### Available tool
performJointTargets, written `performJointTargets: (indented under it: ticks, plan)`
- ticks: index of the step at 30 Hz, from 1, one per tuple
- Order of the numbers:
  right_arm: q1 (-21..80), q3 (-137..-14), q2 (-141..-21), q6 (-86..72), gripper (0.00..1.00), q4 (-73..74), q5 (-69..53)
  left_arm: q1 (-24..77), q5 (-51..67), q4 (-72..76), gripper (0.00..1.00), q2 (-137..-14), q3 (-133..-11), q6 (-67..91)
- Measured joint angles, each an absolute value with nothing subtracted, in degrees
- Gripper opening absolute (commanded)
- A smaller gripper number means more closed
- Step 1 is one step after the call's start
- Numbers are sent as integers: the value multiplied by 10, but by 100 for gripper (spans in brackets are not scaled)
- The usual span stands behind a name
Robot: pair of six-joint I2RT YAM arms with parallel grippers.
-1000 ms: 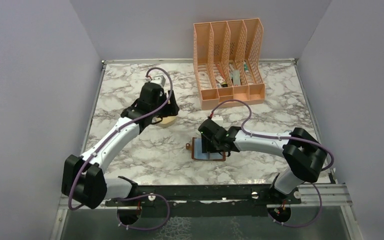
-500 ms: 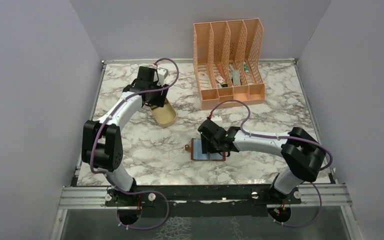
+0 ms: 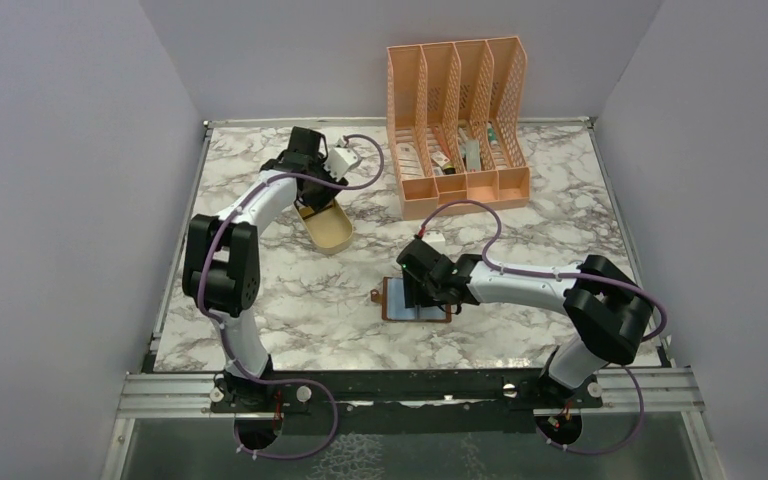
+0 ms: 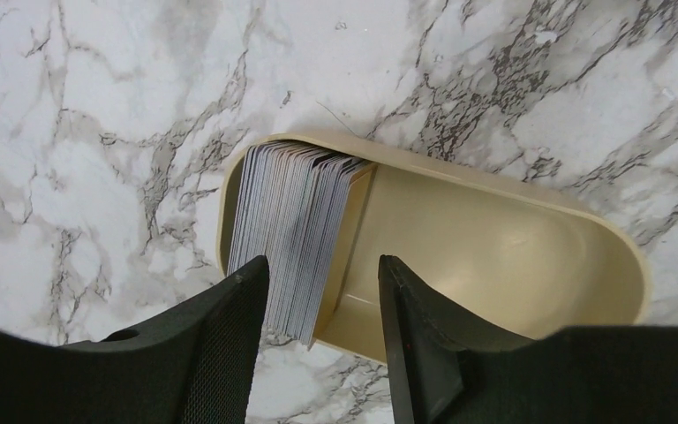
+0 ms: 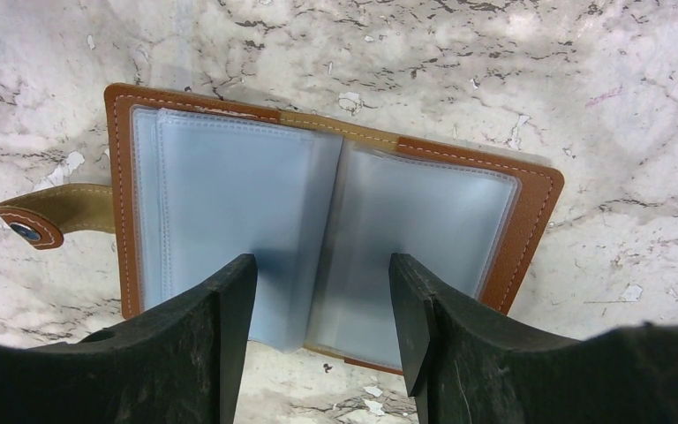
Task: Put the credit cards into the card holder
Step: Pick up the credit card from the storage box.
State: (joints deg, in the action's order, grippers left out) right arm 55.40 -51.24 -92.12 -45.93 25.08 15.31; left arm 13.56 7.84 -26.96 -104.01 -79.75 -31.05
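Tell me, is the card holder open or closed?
Open: the card holder lies spread flat, both bluish inner pockets facing up, snap tab unfastened.

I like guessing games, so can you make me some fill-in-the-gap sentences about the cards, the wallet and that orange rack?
The credit cards stand on edge inside the beige oval ____.
The card holder lies ____ on the marble table.
The peach file organiser has ____ slots.
Missing words: tray; open; four.

left arm [image 3: 256, 208] stretched forward, left pincer [image 4: 322, 281] parted — right arm [image 3: 520, 284] angled inward, right pincer [image 5: 322, 263] parted too
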Motion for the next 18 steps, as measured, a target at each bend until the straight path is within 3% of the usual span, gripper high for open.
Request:
performJointTargets:
  ticks: [8, 18]
  plan:
    - [554, -512, -921, -457, 57, 251, 152, 136, 58, -269, 50, -1077, -802, -371]
    - [554, -512, -921, -452, 56, 251, 151, 140, 21, -235, 42, -1077, -789, -394]
